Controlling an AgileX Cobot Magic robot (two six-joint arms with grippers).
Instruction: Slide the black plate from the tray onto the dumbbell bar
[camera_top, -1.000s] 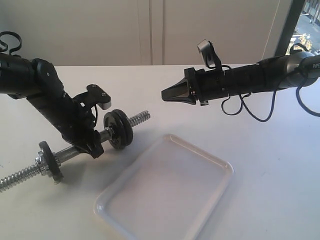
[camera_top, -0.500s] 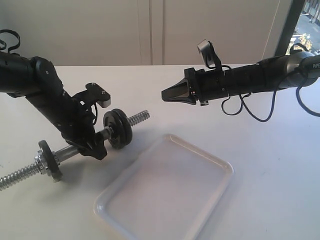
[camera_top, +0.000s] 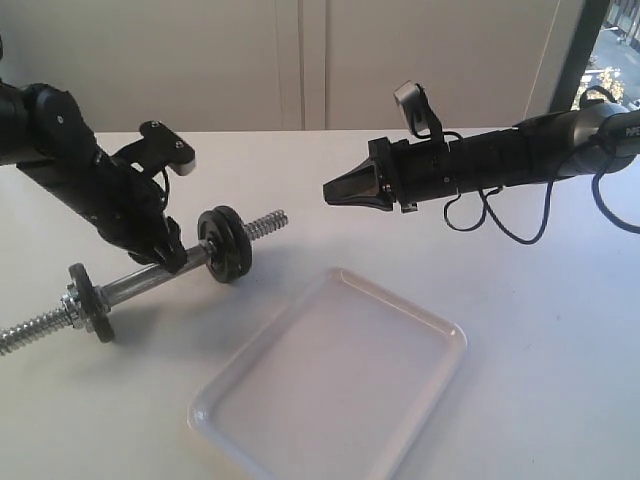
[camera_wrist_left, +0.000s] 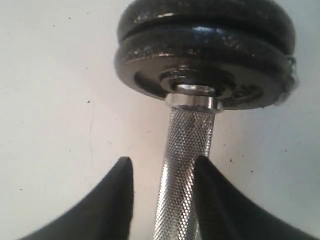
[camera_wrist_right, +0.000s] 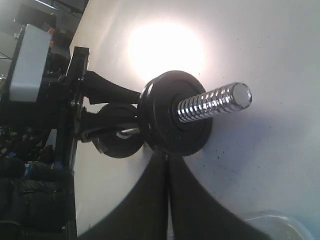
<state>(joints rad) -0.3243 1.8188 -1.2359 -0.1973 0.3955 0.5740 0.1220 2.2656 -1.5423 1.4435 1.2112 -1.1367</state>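
At the left, a small dark round weight disc (camera_top: 88, 300) and a silver collar nut (camera_top: 70, 303) sit on the short chrome steel dumbbell bar (camera_top: 135, 285). The bar lies slanted on the white tabletop (camera_top: 540, 330). That end is well out to the side of the left gripper (camera_top: 173, 258).

The left gripper reaches down over the bar's knurled middle with its black fingers (camera_wrist_left: 117, 200) parted. The rod runs between them. A strip of table shows between one finger and the rod, while the other finger is just beside it or touching; I cannot tell which. It straddles the bar without clamping it.

Just past its fingertips is the black plate (camera_top: 222, 244), a flat round matte iron disc, threaded onto the dumbbell bar and standing on edge. The left wrist view shows two dark discs there, face to face, with a silver collar (camera_wrist_left: 192, 100) against the nearer one. The coarse threaded end (camera_top: 265, 223) sticks out beyond the plate, on the side facing the right gripper (camera_top: 328, 190).

The shallow white translucent rectangular plastic tray (camera_top: 445, 335) lies flat on the table, lower than both grippers and apart from the bar and the plate.

The right gripper hangs level above the table, its tip aimed at the plate and well apart from it. Its two fingers are pressed together with only a thin line between them, and it holds nothing.
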